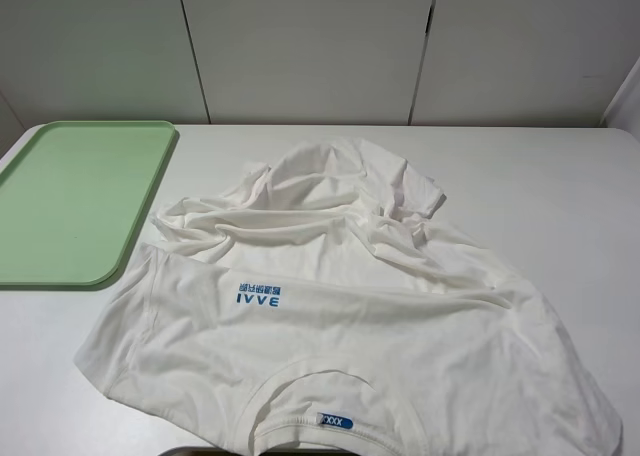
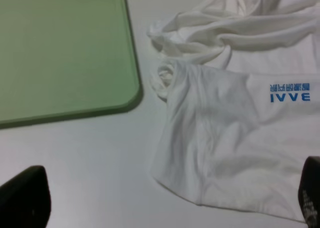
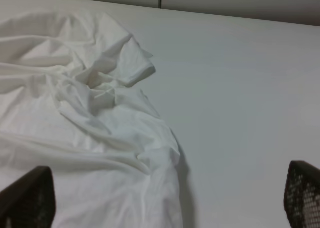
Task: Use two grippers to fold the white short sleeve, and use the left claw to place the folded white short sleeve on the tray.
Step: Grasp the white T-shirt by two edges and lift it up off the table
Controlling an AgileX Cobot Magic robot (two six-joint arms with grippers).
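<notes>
Zero progress: no fold, no placement.
Have shirt rumpled on surface just beside bare tray; left pincer and right pincer spread wide, pinching nothing; need full fold plus tray drop.

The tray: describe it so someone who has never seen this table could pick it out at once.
On the white table, a large crumpled white cotton T-shirt fills the middle and near side. Left of it, not touching, lies the flat pale green rectangular plastic tray. It is the only coloured, rigid thing there, with rounded corners and a low raised rim.
</notes>
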